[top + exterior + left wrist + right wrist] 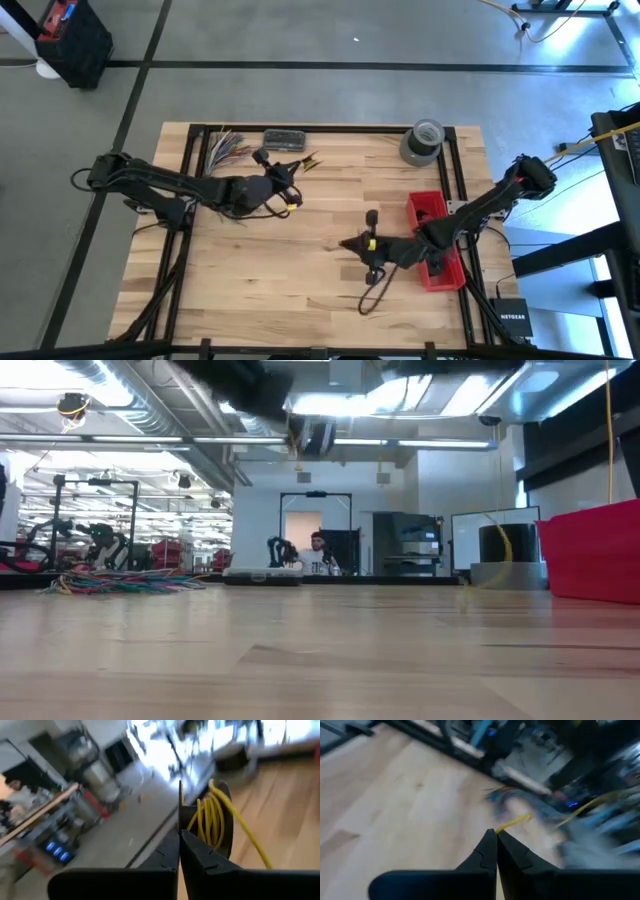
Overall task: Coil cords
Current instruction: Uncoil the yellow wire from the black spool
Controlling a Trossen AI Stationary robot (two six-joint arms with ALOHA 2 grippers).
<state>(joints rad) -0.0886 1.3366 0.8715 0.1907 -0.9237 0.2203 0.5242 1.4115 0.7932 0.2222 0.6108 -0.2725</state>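
the right gripper (pixel 347 243), near the table's centre toward five o'clock, pinches a thin yellow cord (pixel 512 822) between pressed-together fingers, while farther back at ten o'clock the left gripper (pixel 297 199) clamps shut on the rim of a small black spool wound with the same cord, with multicoloured wires (pixel 228 146) beyond at eleven o'clock.

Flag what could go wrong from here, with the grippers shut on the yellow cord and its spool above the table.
1. The left gripper pinches the black spool that holds the wound yellow cord; the loops look loose and could spring apart if tension changes.
2. The right gripper holds only a short stretch near the cord's end, so a pull might slip it free.
3. The multicoloured wires lie near the left arm and could snag.
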